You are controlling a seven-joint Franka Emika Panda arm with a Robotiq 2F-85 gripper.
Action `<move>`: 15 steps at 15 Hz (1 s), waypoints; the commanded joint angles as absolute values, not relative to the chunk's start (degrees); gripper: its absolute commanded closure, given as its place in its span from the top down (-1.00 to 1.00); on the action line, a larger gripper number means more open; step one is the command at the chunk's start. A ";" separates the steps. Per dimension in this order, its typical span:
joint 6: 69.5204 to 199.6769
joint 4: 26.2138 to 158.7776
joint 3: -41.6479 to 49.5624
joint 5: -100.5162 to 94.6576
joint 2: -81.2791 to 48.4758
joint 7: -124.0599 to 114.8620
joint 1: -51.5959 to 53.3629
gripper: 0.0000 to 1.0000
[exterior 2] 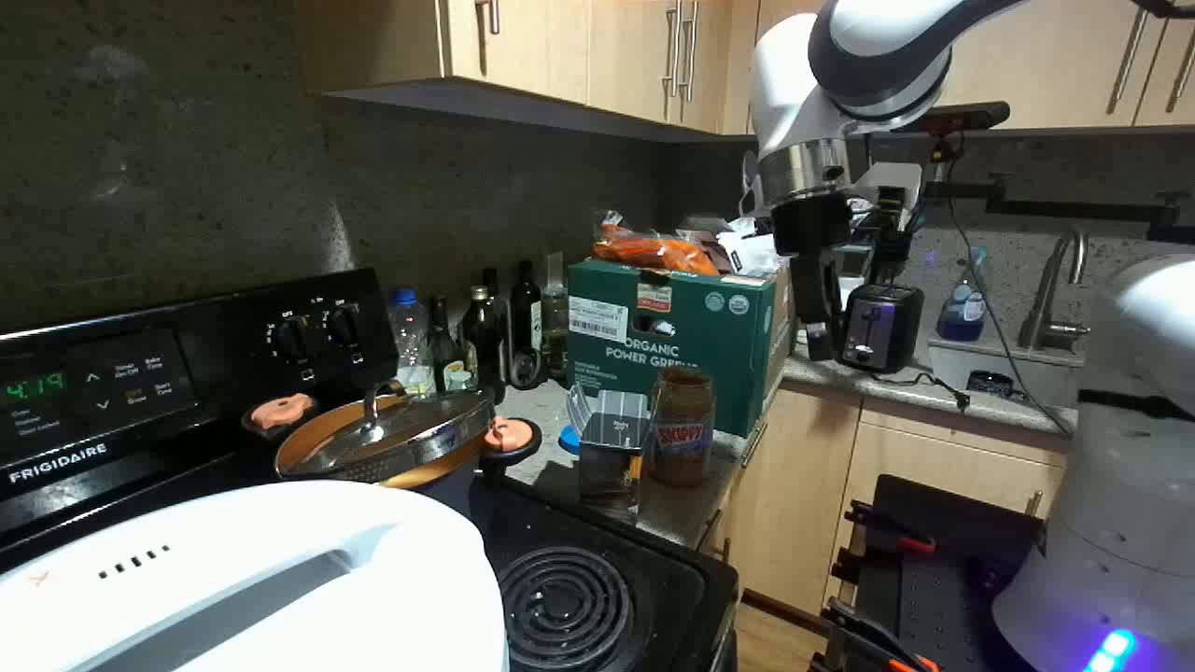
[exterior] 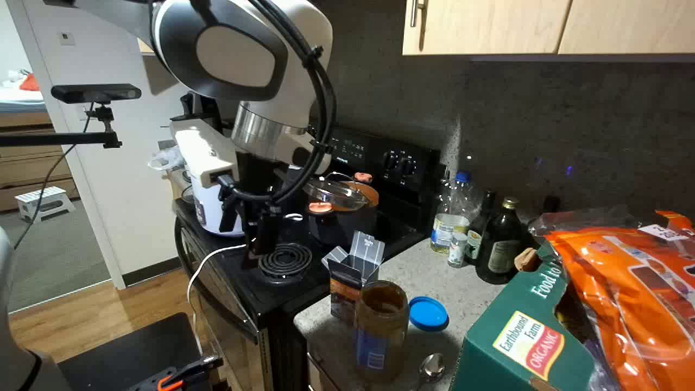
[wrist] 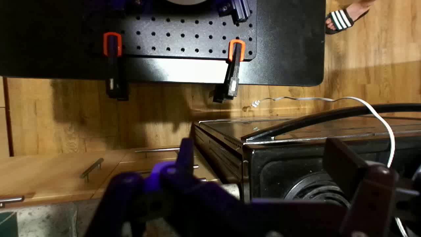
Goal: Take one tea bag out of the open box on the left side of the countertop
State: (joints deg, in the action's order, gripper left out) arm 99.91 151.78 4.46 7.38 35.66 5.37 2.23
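Spread wide and holding nothing, the hand hangs in the air at the bottom of the wrist view, with the floor and a corner of the stove showing past it. Farther off, low in the middle of an exterior view, the open box stands on the bench near the stove's edge. I think reaching is the step now, with no tea bag picked yet. Next, the hand should go over the box, get narrower and pinch one. Most room seems to be above it, but flaps stick up, the jar crowds it just beside, and past that the green carton blocks the right.
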 commanded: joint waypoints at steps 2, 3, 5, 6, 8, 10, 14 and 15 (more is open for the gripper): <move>99.69 151.65 3.77 7.70 35.61 5.74 1.44 1.00; 99.69 151.65 3.77 7.70 35.61 5.74 1.44 1.00; 99.69 151.65 3.77 7.70 35.61 5.74 1.44 1.00; 99.69 151.65 3.77 7.70 35.61 5.74 1.44 1.00; 100.07 151.74 3.59 6.80 35.70 6.31 1.37 1.00; 100.28 151.78 3.32 4.68 35.71 7.62 1.40 1.00; 101.26 151.97 3.12 -1.23 35.82 11.66 1.65 1.00; 92.10 144.23 1.01 -0.27 38.47 9.84 3.40 1.00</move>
State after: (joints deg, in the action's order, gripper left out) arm 100.25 151.78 3.86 0.67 35.66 9.97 2.11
